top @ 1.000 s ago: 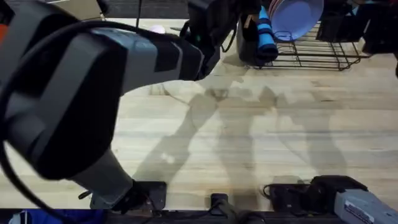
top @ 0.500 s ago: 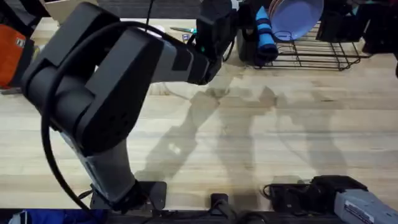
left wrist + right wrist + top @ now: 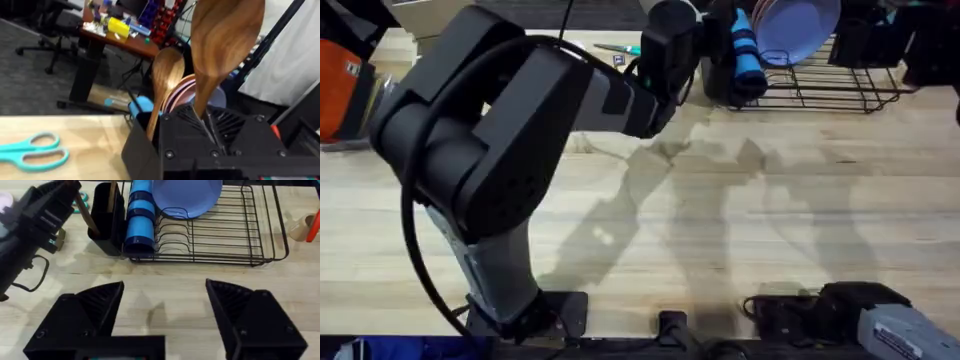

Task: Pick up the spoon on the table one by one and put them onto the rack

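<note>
My left gripper [image 3: 669, 45] is shut on a brown wooden spoon [image 3: 225, 45], which stands bowl-up between its black fingers [image 3: 207, 126]. It hovers at the back of the table [image 3: 720, 220], just beside the black utensil caddy [image 3: 107, 226] at the left end of the wire rack [image 3: 220, 235]. A second wooden spoon [image 3: 165, 80] stands in the caddy. In the right wrist view the held spoon's handle [image 3: 86, 214] slants down beside the caddy. My right gripper [image 3: 165, 287] is open and empty, high above the table and facing the rack.
A blue cup [image 3: 140, 220] and a purple plate [image 3: 186, 195] sit in the rack. Teal-handled scissors [image 3: 30, 150] lie on the table left of the caddy. An orange object [image 3: 340, 90] sits at the far left. The right arm's base [image 3: 880, 320] rests at the lower right.
The left arm has dropped away from the camera and stretched farther back, carrying the spoon slightly right toward the caddy. The right arm stays still.
</note>
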You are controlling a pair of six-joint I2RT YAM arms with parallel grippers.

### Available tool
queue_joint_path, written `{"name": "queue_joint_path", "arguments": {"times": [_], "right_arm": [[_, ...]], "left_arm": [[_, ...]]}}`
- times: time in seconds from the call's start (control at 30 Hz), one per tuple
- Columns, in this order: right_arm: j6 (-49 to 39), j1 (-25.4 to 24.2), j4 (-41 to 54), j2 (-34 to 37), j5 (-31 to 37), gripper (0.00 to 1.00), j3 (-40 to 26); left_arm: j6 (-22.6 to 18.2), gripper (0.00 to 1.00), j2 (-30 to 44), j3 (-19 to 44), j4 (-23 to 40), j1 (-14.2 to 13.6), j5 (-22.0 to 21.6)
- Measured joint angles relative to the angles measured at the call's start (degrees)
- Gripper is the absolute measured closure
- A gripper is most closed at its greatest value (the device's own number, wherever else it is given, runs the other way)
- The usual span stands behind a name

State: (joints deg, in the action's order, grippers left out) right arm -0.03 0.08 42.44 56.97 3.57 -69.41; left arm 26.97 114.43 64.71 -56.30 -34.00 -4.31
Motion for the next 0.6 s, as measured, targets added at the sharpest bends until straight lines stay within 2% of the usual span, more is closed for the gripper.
{"name": "queue_joint_path", "arguments": {"times": [0.6], "right_arm": [[0.0,0.0,0.1,0.0,-0.2,0.006,0.0]], "left_arm": [[-0.7,0.956,0.0,0.0,12.3,-0.7,1.8]]}}
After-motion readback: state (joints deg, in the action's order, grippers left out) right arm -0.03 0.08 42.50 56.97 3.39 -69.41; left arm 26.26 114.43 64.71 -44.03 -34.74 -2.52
